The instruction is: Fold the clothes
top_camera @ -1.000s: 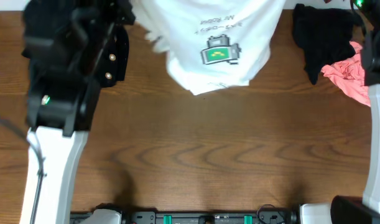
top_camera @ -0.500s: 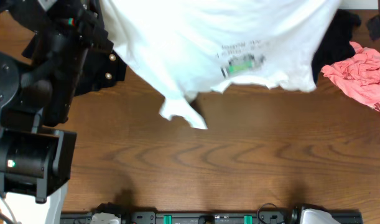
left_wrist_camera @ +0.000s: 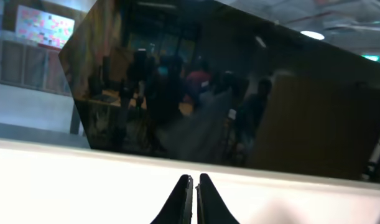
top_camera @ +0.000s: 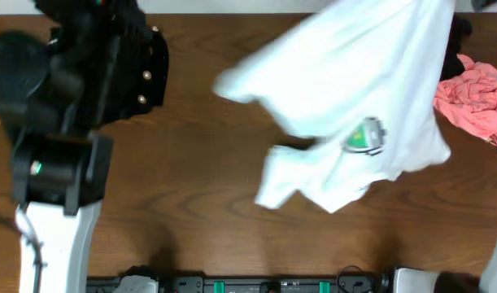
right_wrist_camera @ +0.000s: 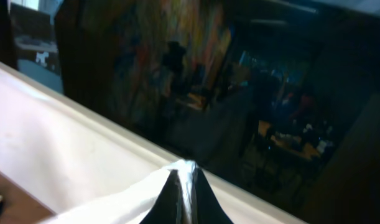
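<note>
The white T-shirt (top_camera: 354,89) hangs in the air over the right half of the table, blurred, its green-and-black print (top_camera: 364,136) low on the right. My right gripper (right_wrist_camera: 185,167) is shut on a fold of the white shirt (right_wrist_camera: 115,199); it is outside the overhead view. My left gripper (left_wrist_camera: 194,179) is shut and empty, pointing at a wall and dark window. The left arm (top_camera: 61,122) stands at the left, partly over the black gold-buttoned garment (top_camera: 146,77).
A pink garment (top_camera: 476,94) lies at the right edge, with a black piece (top_camera: 458,37) behind it, partly hidden by the shirt. Bare wooden table (top_camera: 191,203) shows in the middle and front. A black rail (top_camera: 272,285) runs along the front edge.
The shirt, spread wide across the back half a second ago, has swung right and toward the front and now hangs on the right side only. The left arm has shifted at the left.
</note>
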